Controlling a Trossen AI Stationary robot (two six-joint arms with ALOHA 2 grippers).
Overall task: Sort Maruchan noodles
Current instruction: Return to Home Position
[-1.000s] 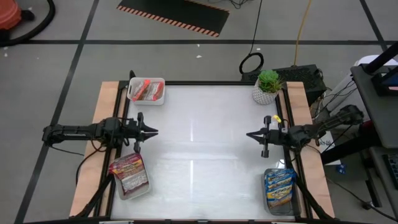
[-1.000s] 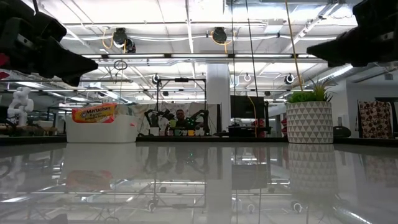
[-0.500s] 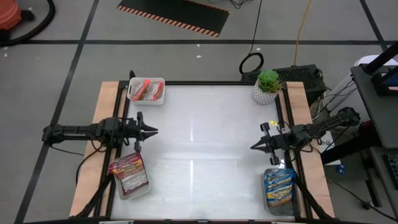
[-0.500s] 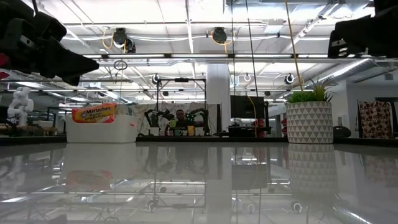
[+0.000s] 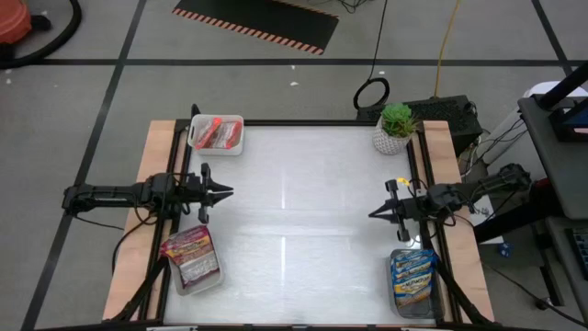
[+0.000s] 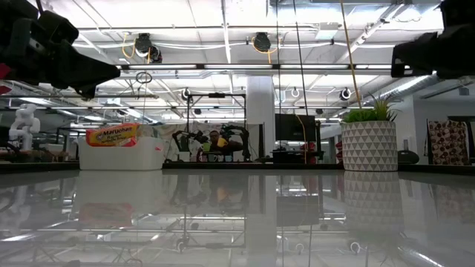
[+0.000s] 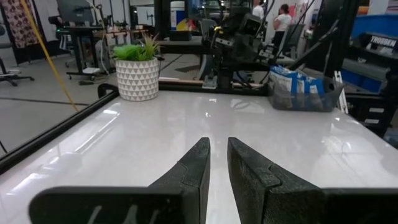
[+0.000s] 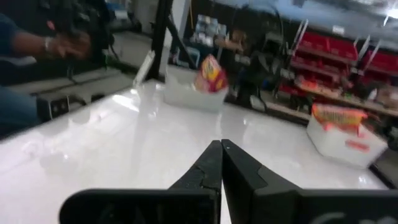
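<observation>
Table: the white glossy tabletop (image 5: pixel 303 211) carries no loose packets.
Left gripper (image 5: pixel 228 193): hangs over the left edge, fingers drawn almost together with only a slit between, holding nothing.
Right gripper (image 5: pixel 373 214): hangs over the right edge, fingers pressed together, empty.
Near-left bin: the clear plastic tub (image 5: pixel 217 278) holds the dark red square noodle packets (image 5: pixel 188 256).
Near-right bin: the clear plastic container (image 5: pixel 393 280) holds the blue-wrapped noodle packets (image 5: pixel 413 276).
Far-left bin: the white plastic tray (image 5: pixel 241 131) holds the orange-red noodle packets (image 5: pixel 217 134).
Progress: each colour sits in its own bin, so the sorting looks finished; only parking the arms seems left.
</observation>
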